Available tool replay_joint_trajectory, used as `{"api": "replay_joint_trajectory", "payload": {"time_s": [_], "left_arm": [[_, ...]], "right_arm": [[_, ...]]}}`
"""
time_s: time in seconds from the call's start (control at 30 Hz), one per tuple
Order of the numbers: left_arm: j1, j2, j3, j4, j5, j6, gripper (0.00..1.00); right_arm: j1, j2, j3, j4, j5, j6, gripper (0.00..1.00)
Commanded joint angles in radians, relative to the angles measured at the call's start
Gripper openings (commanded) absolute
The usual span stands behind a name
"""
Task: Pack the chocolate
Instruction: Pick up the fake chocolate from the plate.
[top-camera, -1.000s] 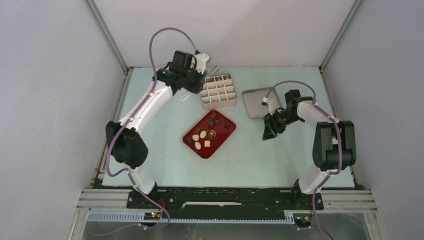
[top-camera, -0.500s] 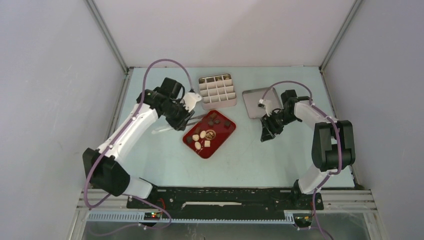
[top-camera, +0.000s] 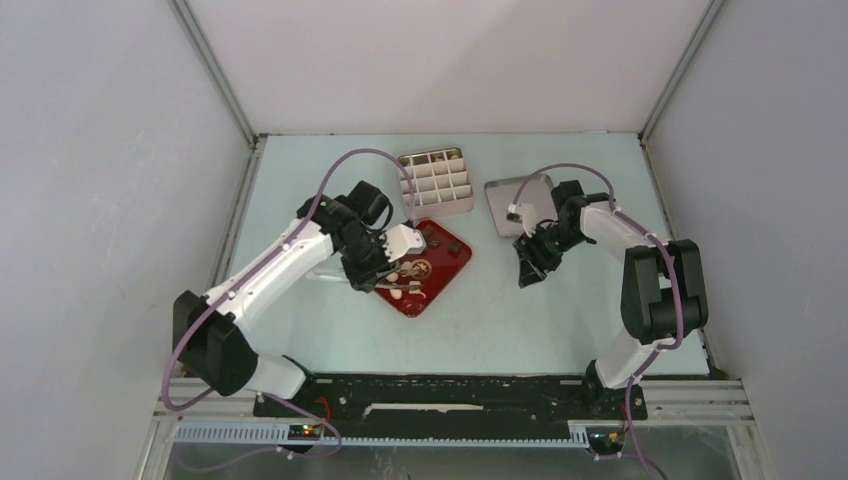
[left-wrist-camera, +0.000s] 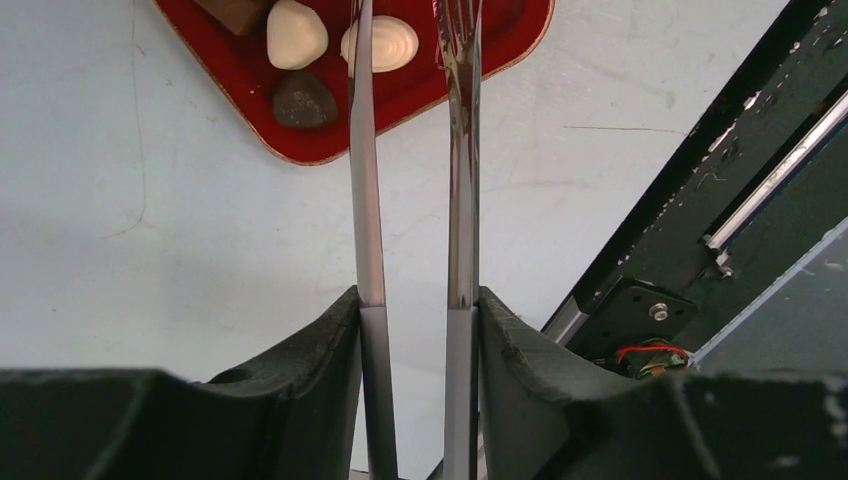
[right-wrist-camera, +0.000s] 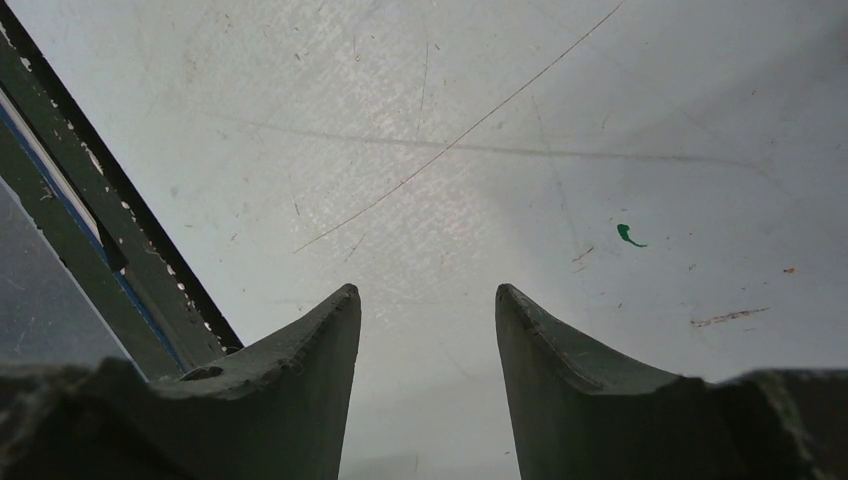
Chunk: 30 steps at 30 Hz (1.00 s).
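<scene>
Red tray (top-camera: 452, 262) holds most of your chocolate (left-wrist-camera: 296, 33), the divided box (top-camera: 435, 185) little, so plenty remains: left gripper (left-wrist-camera: 418, 300) clamps the tongs (left-wrist-camera: 366, 200), right gripper (right-wrist-camera: 428, 300) hangs open and empty.

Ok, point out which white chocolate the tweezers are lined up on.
The ribbed white one: in the left wrist view it shows between the two prongs of the tweezers. The smooth white one lies to its left, outside them.

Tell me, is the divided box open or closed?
Open: the divided box shows its grid of cells from above, and a flat grey lid lies beside it.
</scene>
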Motion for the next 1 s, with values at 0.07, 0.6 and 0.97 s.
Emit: {"api": "replay_joint_trajectory", "payload": {"time_s": [0.07, 0.6, 0.97], "left_arm": [[-0.01, 0.053, 0.057, -0.007, -0.015, 0.058, 0.46], [-0.01, 0.177, 0.117, -0.06, 0.009, 0.087, 0.48], [0.035, 0.311, 0.247, -0.165, 0.052, 0.083, 0.45]], "right_arm": [[0.003, 0.003, 0.036, -0.004, 0.013, -0.012, 0.55], [0.001, 0.005, 0.036, -0.009, 0.016, -0.015, 0.55], [-0.001, 0.005, 0.037, -0.013, 0.015, -0.019, 0.55]]}}
